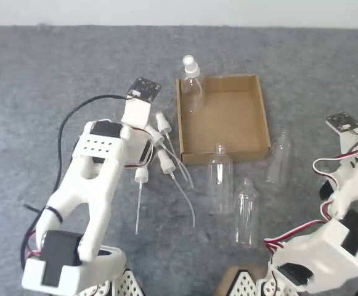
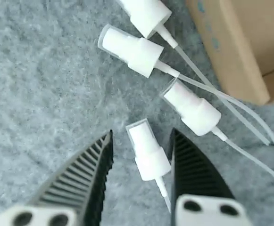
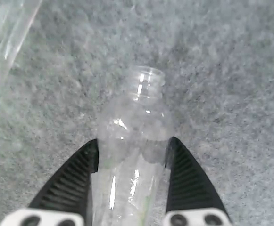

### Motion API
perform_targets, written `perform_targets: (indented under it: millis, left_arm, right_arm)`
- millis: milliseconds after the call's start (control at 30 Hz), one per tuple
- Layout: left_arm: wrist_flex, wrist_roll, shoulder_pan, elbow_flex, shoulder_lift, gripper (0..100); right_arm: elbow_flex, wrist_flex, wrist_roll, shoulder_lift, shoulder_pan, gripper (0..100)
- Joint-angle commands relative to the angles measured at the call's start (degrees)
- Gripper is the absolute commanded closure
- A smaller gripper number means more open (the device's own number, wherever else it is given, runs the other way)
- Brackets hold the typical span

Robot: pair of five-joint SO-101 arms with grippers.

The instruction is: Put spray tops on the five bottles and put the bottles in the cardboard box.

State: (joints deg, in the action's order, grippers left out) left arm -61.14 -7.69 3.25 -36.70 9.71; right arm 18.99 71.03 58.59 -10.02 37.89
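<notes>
Left gripper (image 2: 142, 134): jaws apart, set astride one top (image 2: 148, 155) that lies on the grey mat (image 2: 42, 84). One jaw is just beside the top and the other stands farther off, and the top's tube (image 2: 162, 190) runs back under the wrist. Right gripper (image 3: 133, 142): closed on the body of a bottle (image 3: 134, 117), with the open neck pointing away from the wrist and no cap on it. Step in hand, as you may judge it: taking up a top to fit to that held bottle. Your next move calls for closing on the top's thick white body, not the nozzle, lifting until the tube hangs free, then feeding the tube down the neck before seating the cap. Spare tops (image 2: 132, 47): three, close beyond the jaws. Their tubes cross one another, so a careless lift could drag a neighbour along. Box (image 1: 228, 154): just beside the tops, with one capped bottle (image 1: 191, 83) against its far corner. Bare bottles (image 1: 220, 179): three, near the front and side of the box, between your two arms. They lie in the likely path of the meeting, so you should carry over them, not through.
</notes>
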Motion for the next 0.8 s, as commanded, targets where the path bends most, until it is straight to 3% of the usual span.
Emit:
perform_targets:
  millis: [0, 267, 367, 533, 767]
  left_arm:
    - [6.59, 0.7, 0.35, -4.62, -1.76, 83]
    - [10.02, 0.7, -0.09, -3.82, -10.2, 83]
    - [9.93, 0.7, 0.35, -3.56, -10.37, 89]
    - [9.85, 0.7, 0.44, -3.65, -8.97, 99]
    - [3.16, 0.62, 0.44, -2.42, 0.53, 99]
  right_arm:
    - [2.64, 0.13, 0.79, -2.15, 1.27, 98.1]
    - [2.73, 0.13, 0.79, -2.15, 1.54, 98.1]
    - [2.73, 0.13, 0.79, -2.15, 1.54, 98.1]
    - [2.73, 0.13, 0.79, -2.15, 1.45, 98.0]
    - [2.73, 0.22, 0.79, -2.15, 1.27, 97.8]
